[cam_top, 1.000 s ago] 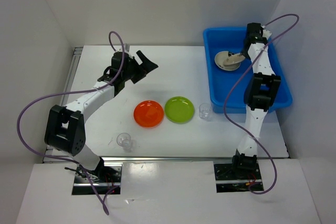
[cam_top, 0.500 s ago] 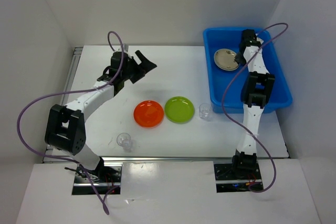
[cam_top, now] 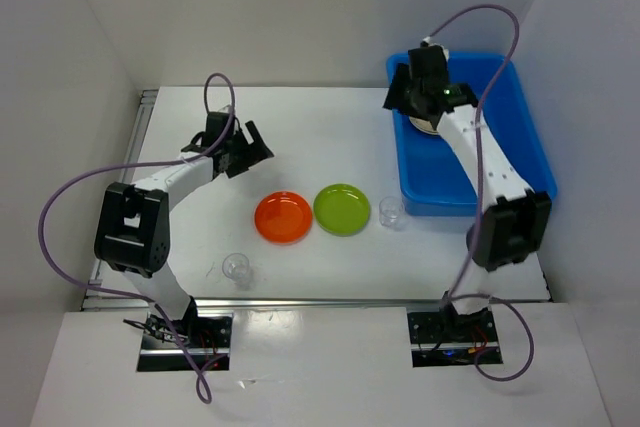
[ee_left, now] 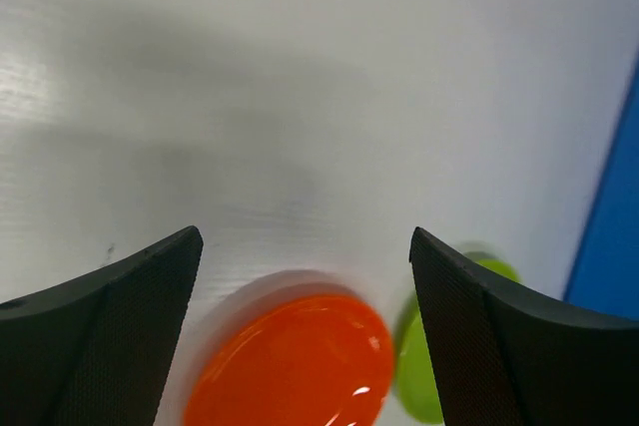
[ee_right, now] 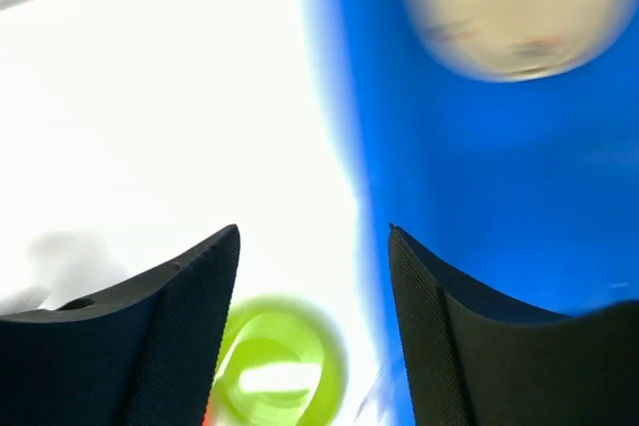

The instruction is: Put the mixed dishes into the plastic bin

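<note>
The right gripper (cam_top: 398,99) hangs over the far left wall of the plastic bin (cam_top: 520,147). Its jaws are parted and nothing sits between them. In the wrist view the two dark fingers (ee_right: 150,336) frame the bin's left wall, with white table (cam_top: 330,137) on their left and blue floor on their right. A beige plate (ee_right: 514,12) lies flat on the bin floor, up and to the right of the fingertips. It is too blurred to make out its marks properly. From above, most of that plate is hidden under the arm and only a pale sliver shows just below the gripper. The lime green plate (ee_right: 275,371) shows low between the fingers, out on the table.

The left gripper (cam_top: 258,139) is over bare table, well apart from the bin, with its jaws spread wide and holding nothing. In its wrist view the orange plate (ee_left: 290,366) lies between the fingers (ee_left: 100,346), and the green plate is just beside it near the right finger. An edge of the bin shows far to the right.

From above, both plates lie flat side by side on the base side of the left gripper and to its right. One clear cup (cam_top: 391,212) stands just beyond the green plate, near the bin's near left corner. The other clear cup (cam_top: 237,267) stands well apart, close to the table's near edge, below the left gripper.
</note>
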